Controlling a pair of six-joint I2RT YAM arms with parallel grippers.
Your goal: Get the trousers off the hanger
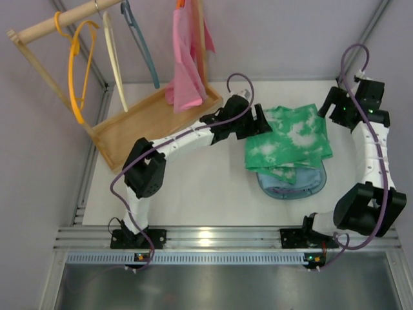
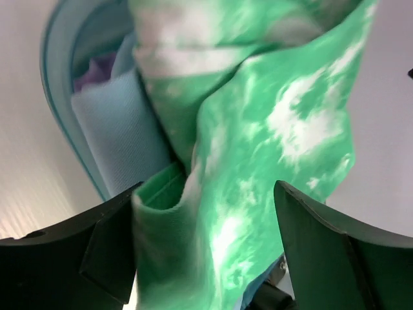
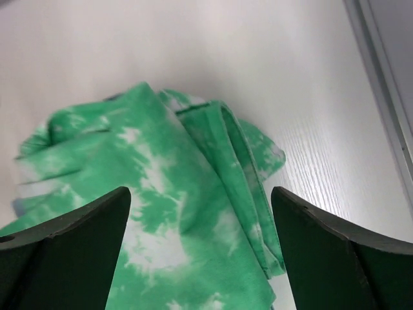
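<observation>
So, trousers (image 1: 288,143): they're lying draped over the blue basin (image 1: 290,192), covering most of it and spilling past its far rim onto the table (image 1: 193,187); nothing is tying them to the hanger.
hanger (image 1: 146,51): it's hanging bare on the wooden rail (image 1: 64,19), well away to the basin's far left.
left gripper (image 1: 260,124): it's sitting at the basin's far-left side with jaws standing wide. A fold of green cloth is running loose between the fingers, nothing pinched.
right gripper (image 1: 330,108): it's hovering off the basin's far-right side, jaws spread, cloth below, holding nothing.
handling: you're dealing with thin, light, floppy fabric. It's going to sag and drag, not keep shape. It's looking neither fragile nor slick.
grip point: if you're re-gripping, be pinching the folded hem (image 3: 240,161), not the flat middle.
watch: light-blue cloth (image 2: 119,135) is sitting in the basin underneath, so a deep pinch is risking both.
</observation>
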